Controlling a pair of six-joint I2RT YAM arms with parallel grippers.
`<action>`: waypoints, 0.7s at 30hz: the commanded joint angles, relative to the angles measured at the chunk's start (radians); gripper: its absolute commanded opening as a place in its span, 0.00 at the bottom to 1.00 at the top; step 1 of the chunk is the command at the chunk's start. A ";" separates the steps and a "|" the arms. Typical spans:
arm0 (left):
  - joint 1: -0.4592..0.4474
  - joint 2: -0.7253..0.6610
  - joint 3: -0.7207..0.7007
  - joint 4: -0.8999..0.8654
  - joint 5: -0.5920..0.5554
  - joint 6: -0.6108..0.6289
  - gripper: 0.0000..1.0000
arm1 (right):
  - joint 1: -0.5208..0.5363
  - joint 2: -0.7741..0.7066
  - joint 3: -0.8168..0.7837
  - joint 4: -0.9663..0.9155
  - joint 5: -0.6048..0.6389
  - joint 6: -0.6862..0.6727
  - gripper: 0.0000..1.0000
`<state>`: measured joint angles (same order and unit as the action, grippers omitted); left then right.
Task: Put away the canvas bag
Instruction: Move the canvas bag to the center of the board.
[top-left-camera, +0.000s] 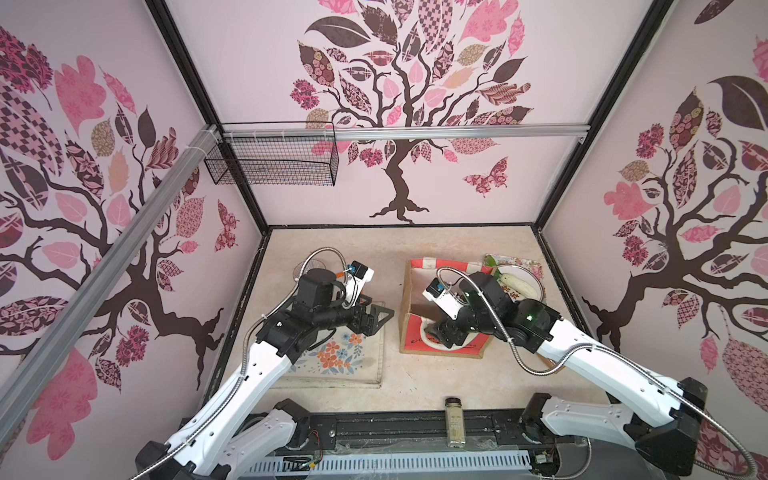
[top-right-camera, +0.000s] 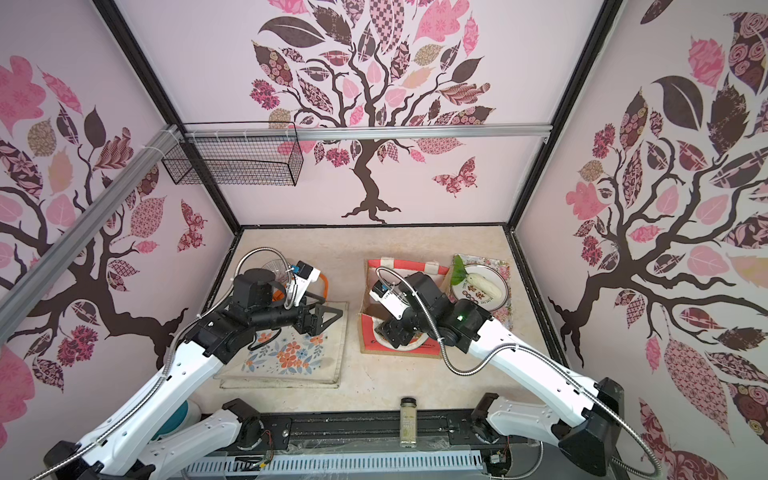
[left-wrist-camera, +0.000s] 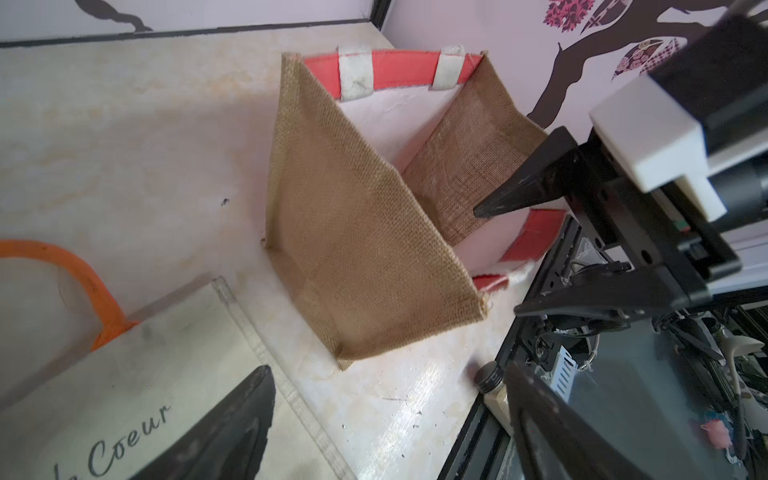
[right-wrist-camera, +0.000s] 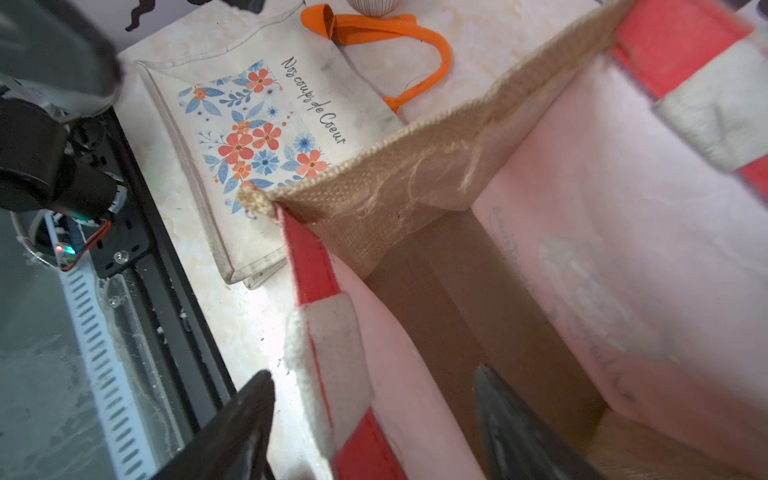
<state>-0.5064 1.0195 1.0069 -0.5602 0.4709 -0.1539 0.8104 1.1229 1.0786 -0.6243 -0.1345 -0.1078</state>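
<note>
Canvas bag (top-left-camera: 336, 359) is not put away yet: it lies flat on the surface (top-left-camera: 415, 382), floral print up, orange handle (right-wrist-camera: 415, 41) trailing toward the back wall, and nothing grips it. Left gripper (top-left-camera: 383, 316) hangs above the bag's far right corner with its fingers spread and empty. Right gripper (right-wrist-camera: 374, 374) is at the jute bag (left-wrist-camera: 353, 208), which stands open, mouth up, just right of the canvas bag. Its fingers are apart and straddle the near red-trimmed rim by the white strap, one outside and one inside; I see no clamp on the rim. My read: the step in hand is readying the jute bag as the container, mouth held wide. It could instead be the wire basket (top-left-camera: 274, 162) on the back rail, but the right arm's position argues for the jute bag. The next move is probably a left-arm pick. The bag lies flush on the surface, so an edge or the orange handle is the better grab. Then lift it, let it hang or fold, and feed it through the mouth. Risks: limp fabric catching on the rim, and the jute bag tipping toward the plate (top-left-camera: 536, 286) if nudged while unsupported.
</note>
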 joint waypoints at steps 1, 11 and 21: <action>0.013 0.106 0.156 0.042 -0.034 0.049 0.84 | 0.003 -0.025 -0.004 0.018 0.021 0.009 0.87; -0.003 0.373 0.433 -0.052 -0.084 -0.042 0.67 | 0.002 -0.073 -0.057 0.076 0.092 0.007 0.97; -0.014 0.286 0.246 -0.004 0.153 0.152 0.88 | 0.001 -0.044 -0.036 0.073 0.110 -0.042 0.97</action>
<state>-0.5152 1.3773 1.3178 -0.5880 0.6014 -0.1043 0.8104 1.0714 1.0107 -0.5461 -0.0368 -0.1238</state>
